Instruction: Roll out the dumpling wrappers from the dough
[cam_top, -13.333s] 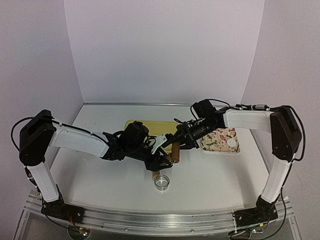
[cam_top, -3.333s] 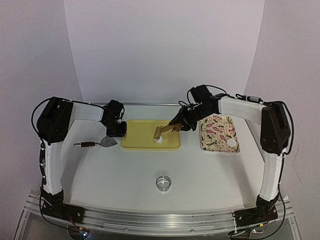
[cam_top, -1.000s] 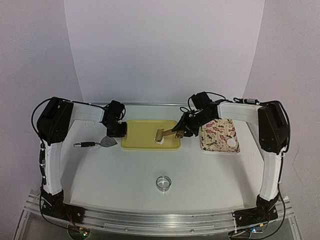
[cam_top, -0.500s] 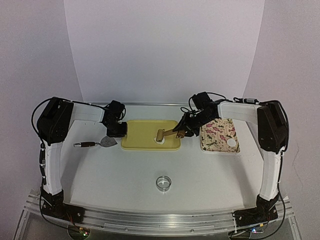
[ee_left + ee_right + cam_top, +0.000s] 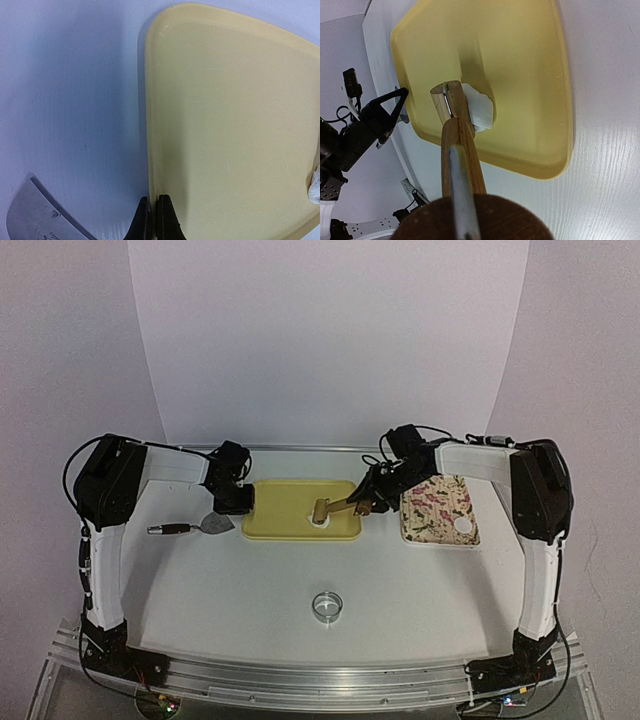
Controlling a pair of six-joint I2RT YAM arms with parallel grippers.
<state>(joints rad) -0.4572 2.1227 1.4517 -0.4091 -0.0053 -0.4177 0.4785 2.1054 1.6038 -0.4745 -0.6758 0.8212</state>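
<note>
A yellow tray point(image 5: 290, 512) lies mid-table with a white lump of dough point(image 5: 480, 111) on it. My right gripper point(image 5: 372, 500) is shut on the handle of a wooden rolling pin point(image 5: 462, 155); its roller point(image 5: 322, 512) presses on the dough's left side. My left gripper point(image 5: 151, 222) is shut on the yellow tray's point(image 5: 225, 125) left rim, and the dough point(image 5: 315, 184) peeks in at the right edge of that view. One dumpling wrapper point(image 5: 462, 526), a small white disc, lies on the floral tray point(image 5: 435, 505) at the right.
A shiny ring cutter point(image 5: 326, 605) stands near the front of the table. A metal scraper point(image 5: 205, 527) with a dark handle lies left of the yellow tray, and its blade point(image 5: 35, 217) shows beside my left fingers. White walls close in behind and at both sides.
Both arms were close together and have since moved apart. The rolling pin came down from a tilt onto the dough. In the last second almost nothing has moved.
</note>
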